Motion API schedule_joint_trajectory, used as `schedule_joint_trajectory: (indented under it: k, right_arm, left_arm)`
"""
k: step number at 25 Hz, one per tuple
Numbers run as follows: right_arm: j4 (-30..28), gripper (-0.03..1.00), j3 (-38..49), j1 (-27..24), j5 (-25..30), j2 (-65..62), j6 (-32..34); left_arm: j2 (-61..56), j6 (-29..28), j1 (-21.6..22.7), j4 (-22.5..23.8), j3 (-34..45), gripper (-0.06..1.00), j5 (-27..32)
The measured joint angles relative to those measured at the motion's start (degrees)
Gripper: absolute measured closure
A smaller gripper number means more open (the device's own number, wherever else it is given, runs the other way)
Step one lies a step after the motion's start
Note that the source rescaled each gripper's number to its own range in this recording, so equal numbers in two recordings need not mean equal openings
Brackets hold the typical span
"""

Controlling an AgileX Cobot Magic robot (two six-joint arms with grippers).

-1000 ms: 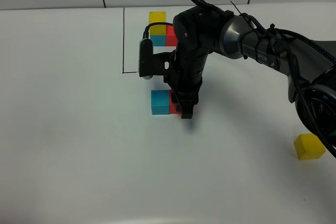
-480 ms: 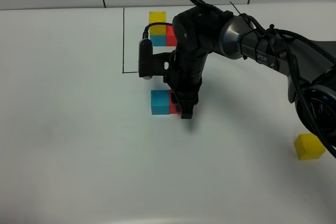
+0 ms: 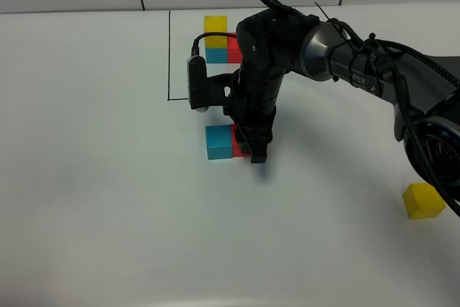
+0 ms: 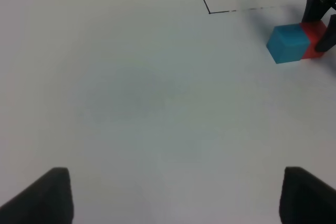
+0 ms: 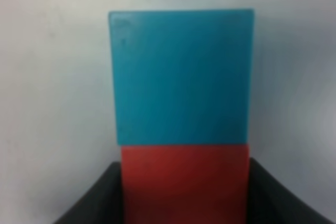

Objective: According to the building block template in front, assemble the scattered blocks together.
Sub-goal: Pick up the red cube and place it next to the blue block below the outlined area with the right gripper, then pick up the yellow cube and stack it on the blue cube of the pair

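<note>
The building block template (image 3: 219, 39), yellow on blue with red beside it, stands at the back inside thin black lines (image 3: 169, 55). Of the scattered blocks, the blue cube (image 3: 218, 141) and the red cube (image 3: 238, 145) sit side by side, touching, mid-table. My right gripper (image 3: 253, 150) points straight down, shut on the red cube (image 5: 184, 182), with a dark finger (image 5: 97, 200) on either side of it and the blue cube (image 5: 181, 77) just beyond. The yellow cube (image 3: 422, 200) lies alone at the far right. My left gripper (image 4: 176, 198) hovers open and empty over bare table.
The right arm (image 3: 359, 70) stretches across the table from the right edge, above the area between the template and the yellow cube. In the left wrist view the blue cube (image 4: 287, 43) and red cube (image 4: 314, 38) lie well ahead of the left gripper.
The right gripper has hardly moved, and nor have the red cube and the blue cube. The yellow cube has stayed put.
</note>
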Motion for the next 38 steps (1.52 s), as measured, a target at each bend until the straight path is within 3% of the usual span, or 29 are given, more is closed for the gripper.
schedule_joint_trajectory:
  k: [7,9,11,14,16,18,24,32,38]
  right_arm:
    - [0.0,0.96,0.0,0.0,0.0,0.0,-0.1]
    - [0.0,0.90,0.0,0.0,-0.1,0.0,0.0]
    - [0.0,0.72,0.0,-0.1,0.0,-0.2,0.6]
    - [-1.3,0.33,0.0,-0.5,0.2,-1.9,2.9]
    - [-3.6,0.12,0.0,-0.7,0.8,-4.1,6.7]
    - [-5.4,0.02,0.4,-1.1,1.7,-6.7,10.8]
    - [-7.9,-0.02,11.0,-6.3,2.0,-15.4,22.4]
    - [-8.4,-0.01,38.5,-18.7,-9.2,-32.9,44.7]
    - [-9.3,0.02,49.6,-24.9,-13.2,-38.2,51.8]
  left_arm:
    - [0.0,0.0,0.0,0.0,0.0,0.18,0.0]
    - [0.0,0.0,0.0,0.0,0.0,0.18,0.0]
    - [0.0,0.0,0.0,0.0,0.0,0.18,0.0]
    - [0.0,0.0,0.0,0.0,0.0,0.18,0.0]
    - [0.0,0.0,0.0,0.0,0.0,0.18,0.0]
    - [0.0,0.0,0.0,0.0,0.0,0.18,0.0]
    - [0.0,0.0,0.0,0.0,0.0,0.18,0.0]
    - [0.0,0.0,0.0,0.0,0.0,0.18,0.0]
    - [0.0,0.0,0.0,0.0,0.0,0.18,0.0]
